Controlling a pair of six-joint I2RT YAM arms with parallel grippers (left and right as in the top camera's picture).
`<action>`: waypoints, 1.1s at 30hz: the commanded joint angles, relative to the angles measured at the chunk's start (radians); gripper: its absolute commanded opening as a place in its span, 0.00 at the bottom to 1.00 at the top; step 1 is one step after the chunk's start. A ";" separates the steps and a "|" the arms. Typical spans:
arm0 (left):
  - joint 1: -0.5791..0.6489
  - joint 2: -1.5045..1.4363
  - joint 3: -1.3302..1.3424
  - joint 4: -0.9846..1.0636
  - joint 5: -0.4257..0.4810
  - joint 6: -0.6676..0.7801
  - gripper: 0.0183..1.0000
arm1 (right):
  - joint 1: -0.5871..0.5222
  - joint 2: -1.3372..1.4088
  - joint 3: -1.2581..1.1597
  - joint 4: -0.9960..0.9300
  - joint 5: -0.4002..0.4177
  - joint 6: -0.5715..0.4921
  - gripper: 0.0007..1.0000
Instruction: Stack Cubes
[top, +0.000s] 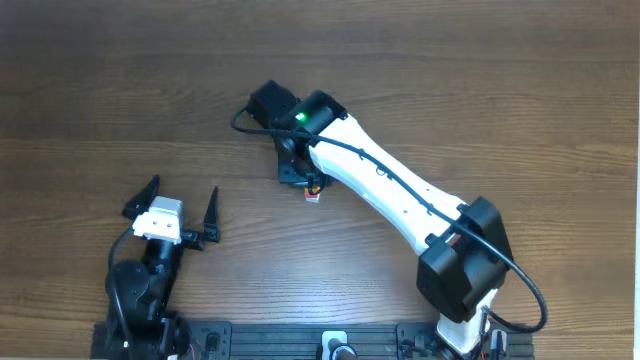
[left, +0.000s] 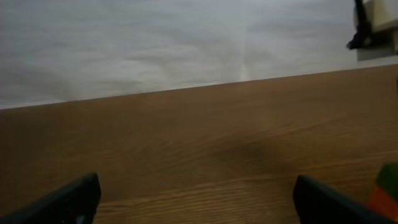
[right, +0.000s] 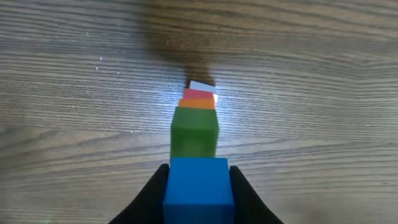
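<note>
**Stack (right: 196, 115) awaited its top cube**

Wood-grain surface (top: 520, 90) carried a single column of cubes near its middle. The right arm (top: 390, 185) reached across from its base to that spot. The right end effector (right: 199, 177) was closed on the blue cube (right: 199, 191), with one finger pressed against each side face. That side grip left the cube's underside free to meet the cube below it.

In the right wrist view the blue cube sat in line with the green cube (right: 194, 140), the uppermost one in the column. Whether the two faces had met could not be told. Beyond the green cube, slivers of an orange cube (right: 197, 104), a red cube (right: 198, 94) and a white cube (right: 200, 86) showed. They were squared up closely enough that each lower cube showed only an edge. The wrist pointed almost straight down the column, probably so the blue cube would land flat instead of tipping the others.

The left end effector (top: 183, 190) was held raised near its own base, well apart from the column. Its fingers were spread wide and held nothing. That parking spot appeared chosen to keep it clear of the working arm.

By this reading the task was close to finished, with only the release of the blue cube left. The main risk was that opening the fingers unevenly could nudge a tall, narrow column.
</note>
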 joint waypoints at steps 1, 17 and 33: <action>-0.003 -0.005 -0.008 0.003 -0.002 0.014 1.00 | 0.002 0.034 0.022 0.016 -0.018 0.014 0.07; -0.003 -0.005 -0.008 0.003 -0.002 0.014 1.00 | -0.011 0.039 0.022 0.025 -0.015 0.014 0.07; -0.003 -0.005 -0.008 0.003 -0.002 0.014 1.00 | -0.016 0.039 0.020 0.025 -0.008 0.014 0.08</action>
